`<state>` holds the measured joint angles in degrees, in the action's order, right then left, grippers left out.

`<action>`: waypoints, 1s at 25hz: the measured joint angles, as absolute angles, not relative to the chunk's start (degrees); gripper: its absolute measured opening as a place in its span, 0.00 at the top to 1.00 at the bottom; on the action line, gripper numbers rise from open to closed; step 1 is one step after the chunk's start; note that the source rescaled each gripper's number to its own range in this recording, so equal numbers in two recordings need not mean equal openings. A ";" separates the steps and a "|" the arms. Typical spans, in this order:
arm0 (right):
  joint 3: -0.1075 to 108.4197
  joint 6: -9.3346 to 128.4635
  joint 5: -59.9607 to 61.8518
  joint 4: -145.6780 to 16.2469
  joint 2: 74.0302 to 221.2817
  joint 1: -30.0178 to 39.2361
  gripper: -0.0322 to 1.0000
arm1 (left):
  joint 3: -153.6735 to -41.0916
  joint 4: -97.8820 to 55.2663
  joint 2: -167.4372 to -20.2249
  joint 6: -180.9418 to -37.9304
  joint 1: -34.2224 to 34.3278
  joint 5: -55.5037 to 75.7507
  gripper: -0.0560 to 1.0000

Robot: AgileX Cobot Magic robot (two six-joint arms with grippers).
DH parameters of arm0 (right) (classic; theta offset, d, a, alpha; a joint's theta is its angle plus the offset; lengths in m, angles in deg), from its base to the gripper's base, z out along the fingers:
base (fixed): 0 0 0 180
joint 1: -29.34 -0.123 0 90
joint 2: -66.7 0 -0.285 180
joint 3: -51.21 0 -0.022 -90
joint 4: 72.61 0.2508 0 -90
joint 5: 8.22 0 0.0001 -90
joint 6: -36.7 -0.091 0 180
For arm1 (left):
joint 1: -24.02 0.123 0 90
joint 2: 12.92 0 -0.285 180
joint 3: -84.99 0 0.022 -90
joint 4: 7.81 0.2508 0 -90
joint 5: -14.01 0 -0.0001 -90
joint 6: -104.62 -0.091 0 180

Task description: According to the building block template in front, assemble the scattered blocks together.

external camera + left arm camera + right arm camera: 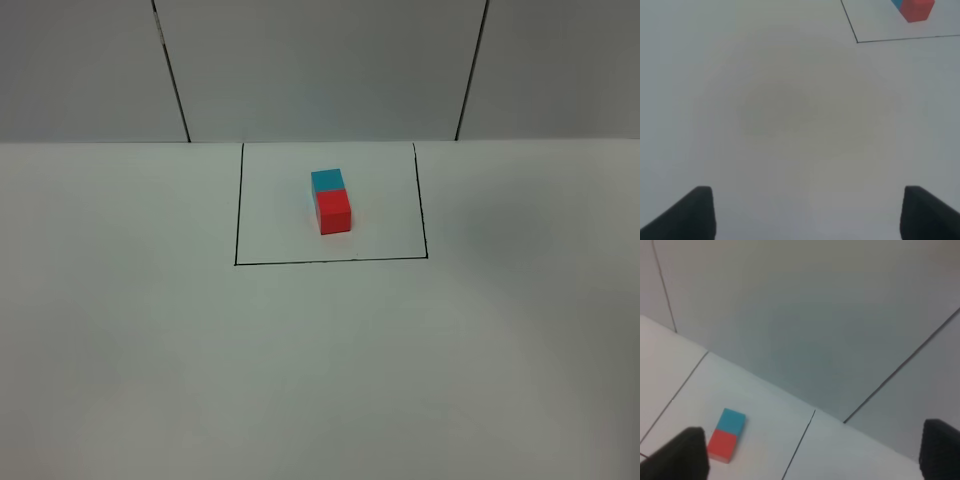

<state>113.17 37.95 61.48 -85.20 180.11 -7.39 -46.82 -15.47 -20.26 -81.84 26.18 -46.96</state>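
One red cube [335, 212], one cyan-blue cube [327, 180], and one black-outlined square [330, 262] on one table [150, 330].

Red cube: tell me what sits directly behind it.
The cyan-blue cube sits right behind the red cube, touching it, inside the black-outlined square. The red cube hides the cyan one's lower front face.

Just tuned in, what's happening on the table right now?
Nothing is being handled. The red block and the cyan block sit pressed together inside the black-outlined square on the white table, the cyan one on the far side. Both arms are out of the overhead view; the left gripper and right gripper are open, empty and well away from the blocks.
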 joint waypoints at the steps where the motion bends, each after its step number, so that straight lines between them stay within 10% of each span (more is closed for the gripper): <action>1: 112.61 38.08 61.48 -85.05 178.33 -7.39 0.11 | -46.82 -15.47 -20.26 -81.84 26.18 -46.96 0.00; 25: 47.29 27.42 59.20 -91.11 115.02 -7.39 0.11 | -46.82 -15.47 -20.26 -81.78 26.18 -46.96 0.00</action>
